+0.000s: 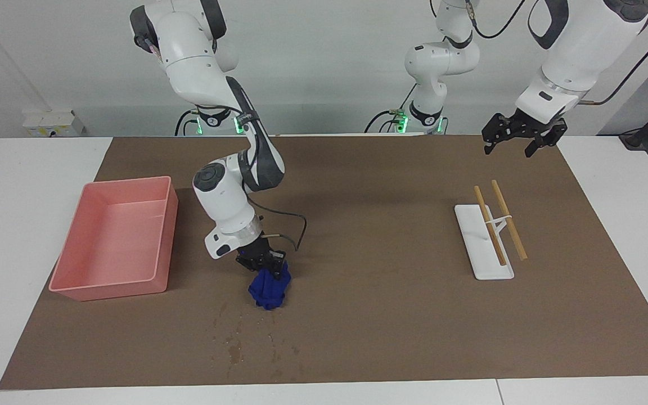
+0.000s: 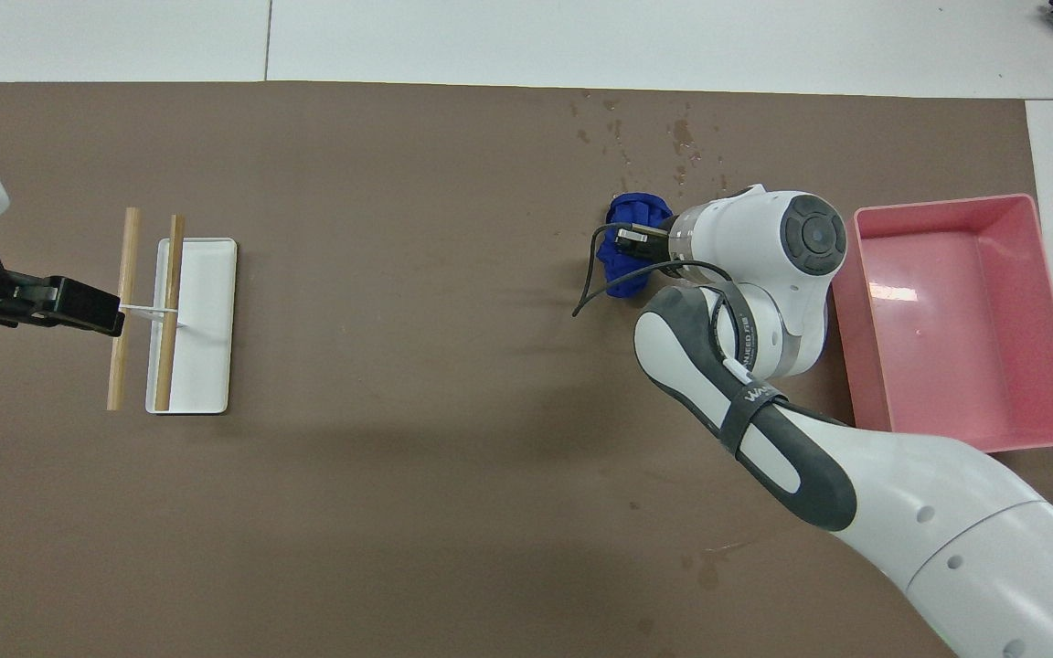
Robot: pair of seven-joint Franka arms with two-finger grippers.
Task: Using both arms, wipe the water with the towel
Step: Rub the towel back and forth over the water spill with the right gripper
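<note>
Right hand (image 1: 270,269) clamped on blue towel (image 1: 269,288), fingers hidden overhead; left hand (image 1: 518,143) apart.

I count two robot arms, the right arm (image 1: 228,197) and the left arm (image 1: 571,50). I count one blue towel (image 1: 269,288), one pink bin (image 1: 116,239), one white tray (image 1: 478,247), two wooden sticks (image 1: 490,228) and one brown mat (image 1: 380,315) on one white table (image 1: 20,185).

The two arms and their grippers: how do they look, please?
Both arms are glossy white with rounded joints, dark grey panels and caps, silver wrist rings and loose black cables. The right gripper and the left gripper are black and claw-like, with two fingers each.
</note>
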